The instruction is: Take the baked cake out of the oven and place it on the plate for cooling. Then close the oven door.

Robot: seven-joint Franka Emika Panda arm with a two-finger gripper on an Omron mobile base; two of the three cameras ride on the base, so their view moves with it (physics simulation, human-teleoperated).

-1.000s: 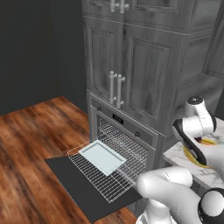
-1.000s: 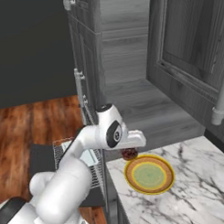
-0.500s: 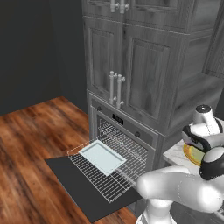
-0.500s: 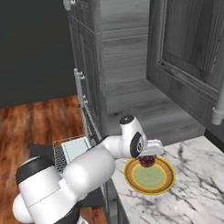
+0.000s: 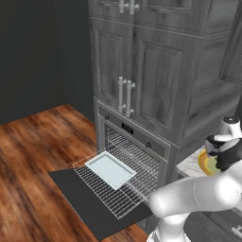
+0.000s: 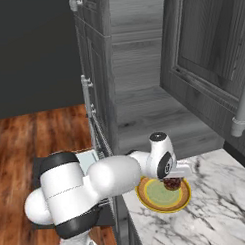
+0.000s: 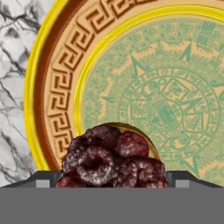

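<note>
Tool is clamped on the baked cake at bottom centre of the hand view, over the plate; oven door hangs open at lower left.

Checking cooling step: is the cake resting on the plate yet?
Cannot tell. In the hand view the cake overlaps the plate rim, but no contact or gap shows.

**Where my three cameras look**

My left base view looks forward and down from behind me at the oven front. My right base view looks along the cabinets onto the marble counter. Both share the plate. My hand view sits very close above it, looking down.
</note>
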